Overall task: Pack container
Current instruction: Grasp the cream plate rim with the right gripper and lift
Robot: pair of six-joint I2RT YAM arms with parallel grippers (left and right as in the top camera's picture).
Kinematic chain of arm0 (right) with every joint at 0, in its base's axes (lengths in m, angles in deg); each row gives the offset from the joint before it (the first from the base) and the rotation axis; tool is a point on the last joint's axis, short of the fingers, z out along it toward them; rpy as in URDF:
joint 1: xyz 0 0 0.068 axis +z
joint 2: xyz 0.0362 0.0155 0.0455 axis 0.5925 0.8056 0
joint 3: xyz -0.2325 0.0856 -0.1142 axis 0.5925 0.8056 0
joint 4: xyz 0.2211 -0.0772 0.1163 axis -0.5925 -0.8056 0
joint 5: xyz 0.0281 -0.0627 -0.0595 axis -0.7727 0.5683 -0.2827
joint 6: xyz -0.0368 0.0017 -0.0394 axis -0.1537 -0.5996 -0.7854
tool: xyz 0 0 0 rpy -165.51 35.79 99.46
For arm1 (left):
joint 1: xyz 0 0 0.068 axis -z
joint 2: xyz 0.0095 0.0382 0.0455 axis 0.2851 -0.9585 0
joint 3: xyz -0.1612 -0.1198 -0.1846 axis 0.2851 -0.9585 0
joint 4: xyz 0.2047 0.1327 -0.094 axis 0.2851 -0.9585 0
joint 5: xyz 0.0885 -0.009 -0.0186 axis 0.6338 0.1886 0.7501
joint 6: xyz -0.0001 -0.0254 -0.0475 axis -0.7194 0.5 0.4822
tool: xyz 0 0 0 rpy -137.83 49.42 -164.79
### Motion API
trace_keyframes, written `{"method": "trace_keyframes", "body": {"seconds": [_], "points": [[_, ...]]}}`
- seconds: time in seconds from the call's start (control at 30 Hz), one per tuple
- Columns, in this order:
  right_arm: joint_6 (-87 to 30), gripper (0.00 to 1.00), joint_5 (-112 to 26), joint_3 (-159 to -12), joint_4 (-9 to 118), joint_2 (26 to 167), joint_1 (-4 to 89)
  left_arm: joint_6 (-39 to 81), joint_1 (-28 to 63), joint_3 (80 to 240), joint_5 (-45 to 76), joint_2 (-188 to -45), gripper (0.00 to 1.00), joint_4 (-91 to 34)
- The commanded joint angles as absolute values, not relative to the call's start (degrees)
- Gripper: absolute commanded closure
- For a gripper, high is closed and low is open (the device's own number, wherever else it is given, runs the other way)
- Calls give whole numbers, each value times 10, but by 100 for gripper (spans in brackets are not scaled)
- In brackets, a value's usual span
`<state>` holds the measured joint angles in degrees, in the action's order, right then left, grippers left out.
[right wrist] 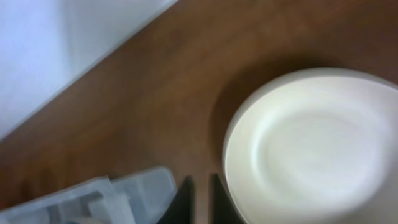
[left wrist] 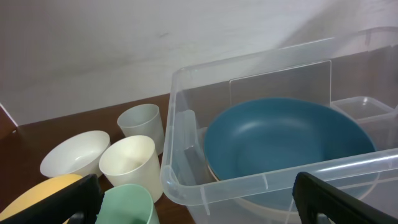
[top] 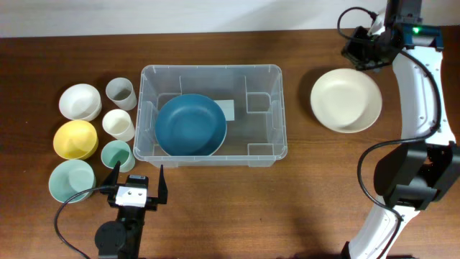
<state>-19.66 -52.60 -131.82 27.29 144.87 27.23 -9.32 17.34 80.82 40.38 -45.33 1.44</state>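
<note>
The container [top: 210,67] stands near the middle of the counter [top: 302,194], with its long side running from 9 to 3 o'clock. It is a clear rectangular bin with rounded corners and a thick rim, and moulded ribs stand out from its inner walls. A white label [top: 227,110] shows on its base. A dark blue bowl [top: 191,125] lies inside, in the half toward 9 o'clock, and it covers a part of the label. In the left wrist view the near corner of the bin is close in front of me, and the blue bowl shows through its wall.

My left gripper [top: 138,175] is at about 7 o'clock from the container, just outside its rim. Its jaws are spread wide. It holds nothing and touches nothing.

My right gripper [top: 361,47] is at about 12 o'clock from a cream bowl [top: 346,99], which rests on the counter at 3 o'clock from the container. Its fingers [right wrist: 185,200] are almost together, with only a thin slit between them, and nothing is in it. The view is blurred, so I cannot tell whether it touches the cream bowl's rim.

At 9 o'clock from the container stand small bowls and cups, among them a white bowl [top: 79,101] and a yellow bowl [top: 75,139].
</note>
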Motion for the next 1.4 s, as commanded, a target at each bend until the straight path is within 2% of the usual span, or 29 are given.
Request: {"method": "trace_keyframes", "body": {"seconds": [0.0, 0.07, 0.27, 0.47, 0.73, 1.13, 1.2, 1.3, 1.37], "points": [[-207, 68, -437, -1335, 216, 1441, 262, -100, 170, 806, 399, -450, 0, 14], [-179, 39, -371, -1332, 168, 1441, 248, -100, 170, 806, 399, -450, 0, 14], [-177, 13, -343, -1321, 100, 1441, 197, -100, 170, 806, 399, -450, 0, 14], [-157, 11, -357, -1220, 112, 1441, 172, -100, 170, 806, 399, -450, 0, 14], [-138, 10, -430, -1078, 230, 1441, 172, -100, 170, 806, 399, -450, 0, 14], [-130, 10, -439, -997, 321, 1441, 172, -100, 170, 806, 399, -450, 0, 14], [-130, 14, -439, -996, 328, 1441, 172, -100, 170, 806, 399, -450, 0, 14], [-129, 32, -439, -996, 345, 1443, 172, -100, 170, 806, 399, -450, 0, 14], [-129, 36, -443, -996, 354, 1446, 172, -100, 170, 806, 399, -450, 1, 14]]}}
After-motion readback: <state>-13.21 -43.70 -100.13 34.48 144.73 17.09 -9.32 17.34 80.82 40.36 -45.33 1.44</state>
